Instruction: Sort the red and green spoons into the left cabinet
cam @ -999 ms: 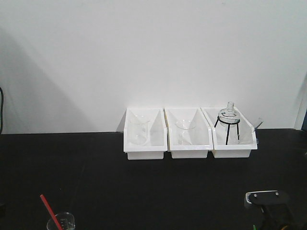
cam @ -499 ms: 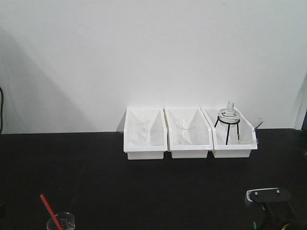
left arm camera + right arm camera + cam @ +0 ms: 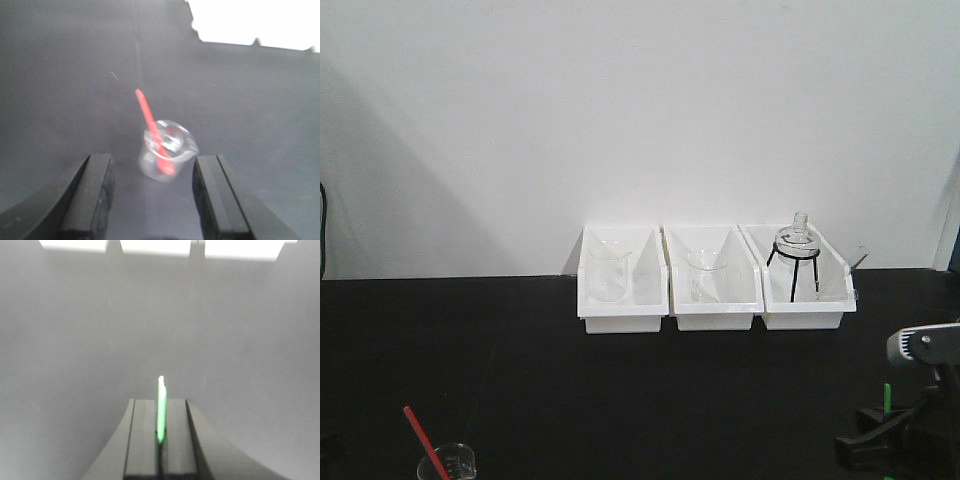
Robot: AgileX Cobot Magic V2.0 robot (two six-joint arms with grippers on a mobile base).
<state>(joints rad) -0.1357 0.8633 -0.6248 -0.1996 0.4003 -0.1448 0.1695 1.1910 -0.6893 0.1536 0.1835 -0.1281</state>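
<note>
Front view: the red spoon point(image 3: 420, 428) stood in a beaker point(image 3: 448, 465), lower left. Left wrist view: my left end effector point(image 3: 152, 172) gaped, released, flanking that beaker. Right wrist view: my right end effector point(image 3: 160, 425) clenched the green spoon point(image 3: 161, 400). Next, I judged: carry it to the left cabinet, unseen here.

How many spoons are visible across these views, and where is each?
2. The red spoon leans in a small clear beaker at the table's front left. The green spoon is clamped in the right gripper. No others show.
</note>
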